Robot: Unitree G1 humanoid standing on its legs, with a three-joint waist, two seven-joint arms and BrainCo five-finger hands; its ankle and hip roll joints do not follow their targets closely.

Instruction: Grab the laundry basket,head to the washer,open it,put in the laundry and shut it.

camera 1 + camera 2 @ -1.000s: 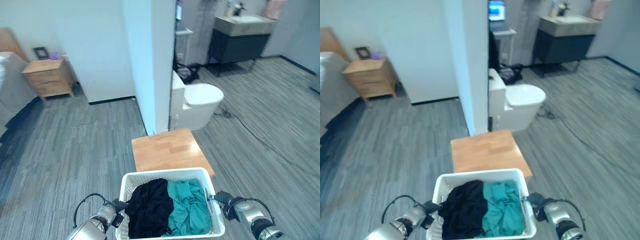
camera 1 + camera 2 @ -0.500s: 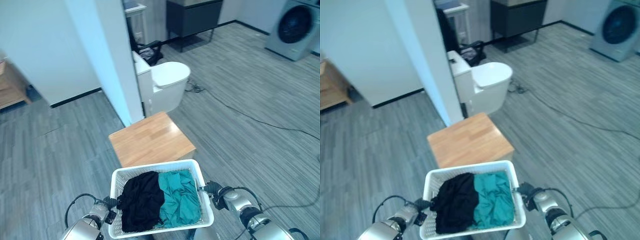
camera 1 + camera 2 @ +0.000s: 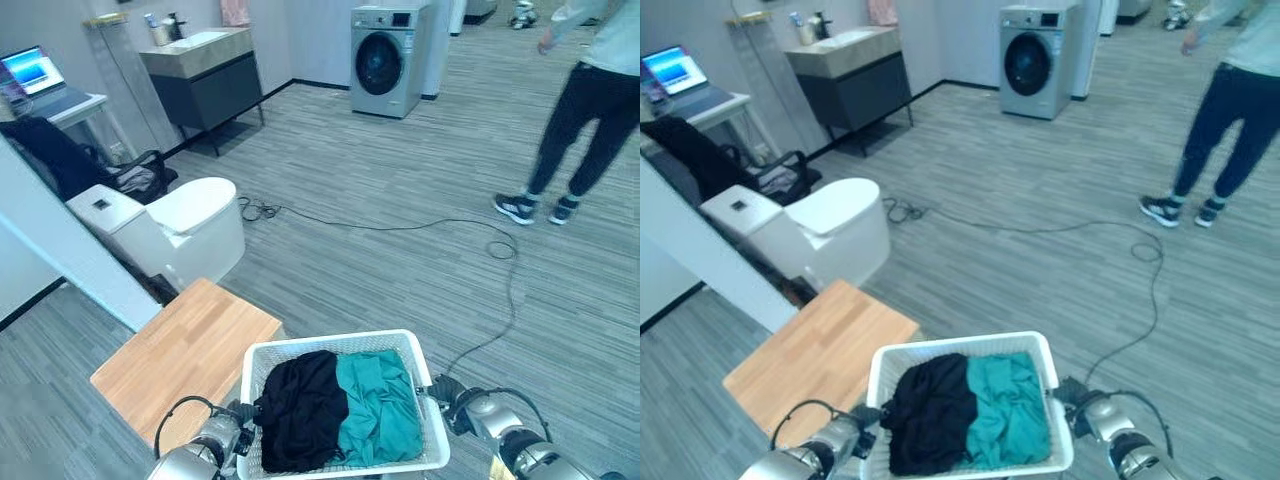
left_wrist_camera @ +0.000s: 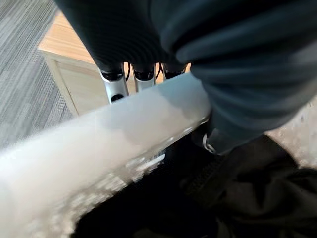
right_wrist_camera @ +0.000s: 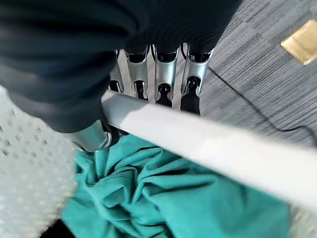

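Basket: white perforated plastic laundry basket (image 3: 432, 437), rectangular with a smooth rounded rim, at bottom centre, held off the floor.
Laundry: crumpled black cloth (image 3: 300, 410) beside teal cloth (image 3: 377, 408), inside it.
Left robot hand (image 4: 218, 94): curled over the rim.
Right robot hand (image 5: 74, 84): clamped on the opposite rim.
Washer (image 3: 384, 60): grey boxy, round dark door, upper centre.
Surface (image 3: 185, 355): pale wood, lower left.

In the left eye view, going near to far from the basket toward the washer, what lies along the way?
White plastic laundry basket holding black clothes and teal clothes → black cable snaking across the grey plank floor → silver front-loading washing machine with a dark round door.
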